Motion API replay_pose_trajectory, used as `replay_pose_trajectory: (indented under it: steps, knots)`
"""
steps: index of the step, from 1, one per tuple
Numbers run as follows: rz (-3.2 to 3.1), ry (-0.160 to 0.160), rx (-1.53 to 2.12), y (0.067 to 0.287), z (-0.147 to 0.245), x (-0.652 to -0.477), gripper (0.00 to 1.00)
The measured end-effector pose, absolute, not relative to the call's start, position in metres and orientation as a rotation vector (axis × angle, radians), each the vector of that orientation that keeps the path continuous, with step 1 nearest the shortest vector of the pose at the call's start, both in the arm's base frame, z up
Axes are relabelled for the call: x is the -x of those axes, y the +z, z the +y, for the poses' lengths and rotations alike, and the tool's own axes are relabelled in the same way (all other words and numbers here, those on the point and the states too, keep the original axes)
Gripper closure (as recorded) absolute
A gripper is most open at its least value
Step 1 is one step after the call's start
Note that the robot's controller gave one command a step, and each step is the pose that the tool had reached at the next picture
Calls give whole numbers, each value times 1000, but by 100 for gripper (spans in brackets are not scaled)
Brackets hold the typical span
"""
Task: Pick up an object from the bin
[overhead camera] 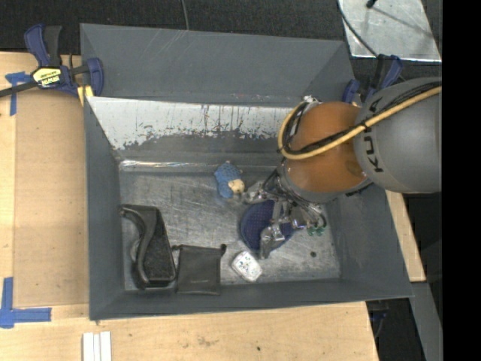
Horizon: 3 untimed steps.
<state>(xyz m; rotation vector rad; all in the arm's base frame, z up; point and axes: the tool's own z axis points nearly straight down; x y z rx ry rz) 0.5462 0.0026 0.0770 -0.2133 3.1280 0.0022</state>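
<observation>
Grey metal bin, floor scratched. Gripper is seen low at right-centre, against a dark blue rounded object; its grasp cannot be told. Recorded nearby: small blue block, white crumpled piece. Black padded shapes are at the left.

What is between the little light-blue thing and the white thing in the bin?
A dark blue rounded thing lies between the light-blue thing and the white thing, as the camera view shows.

Dark, finely textured floor on the far side, tan tabletop spread on the left and along the near edge, pale grey metal plate at far right.
</observation>
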Motion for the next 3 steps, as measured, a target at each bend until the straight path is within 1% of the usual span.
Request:
replay_pose_trajectory:
  steps: [1, 2, 3]
  knots:
    - [3126, 2, 209, 78, 2, -547, 0]
    - [3126, 2, 209, 80, 2, -548, 100]
    - [3124, -1, 207, 151, 2, -551, 100]
